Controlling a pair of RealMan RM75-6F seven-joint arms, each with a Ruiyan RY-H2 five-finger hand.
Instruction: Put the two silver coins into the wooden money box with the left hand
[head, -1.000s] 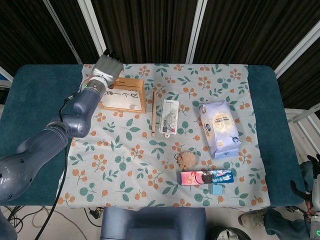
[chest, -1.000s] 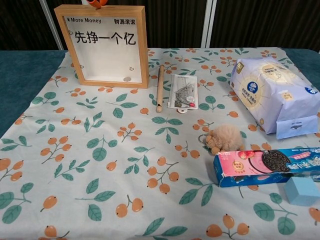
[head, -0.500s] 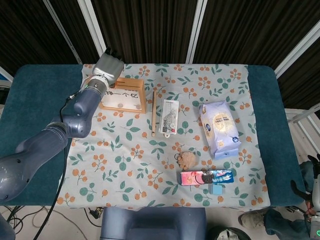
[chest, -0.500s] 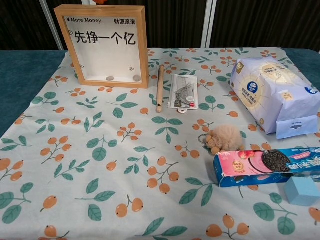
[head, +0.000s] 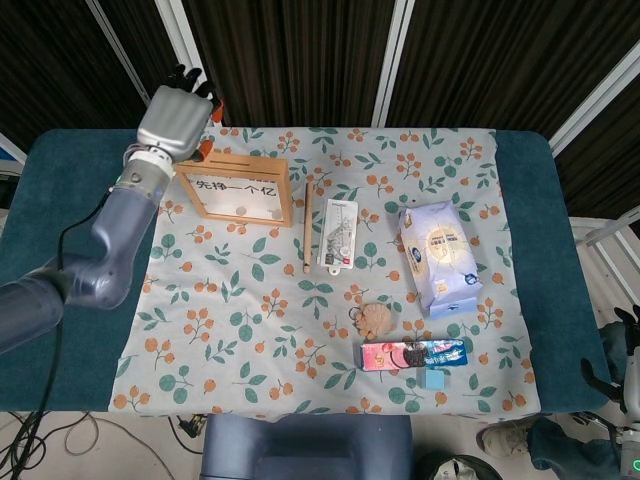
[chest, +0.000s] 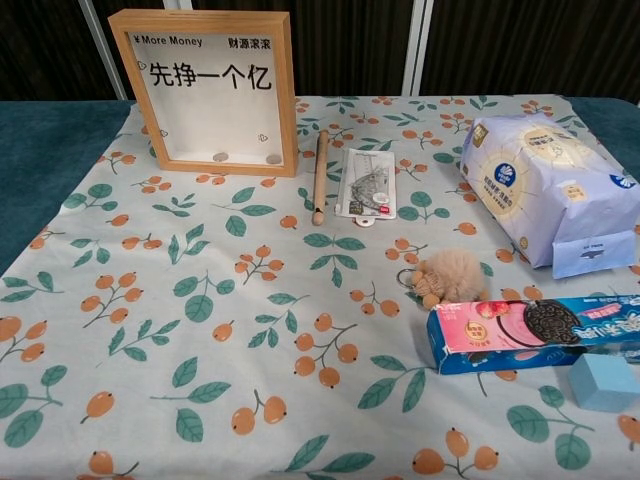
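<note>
- Money box (chest: 208, 91) stands upright at the far left of the floral cloth (chest: 250, 330).
- Two coins (chest: 221, 156) lie inside the box on its bottom ledge, behind the clear front, near its right corner.
- Left hand (head: 175, 118) hovers above and left of the box, fingers apart, holding nothing.
- Right hand is beside the table, at the lower right edge of the head view.
- Wooden stick (chest: 320, 176) lies just right of the box; packet (chest: 365, 184) sits beside the stick.
</note>
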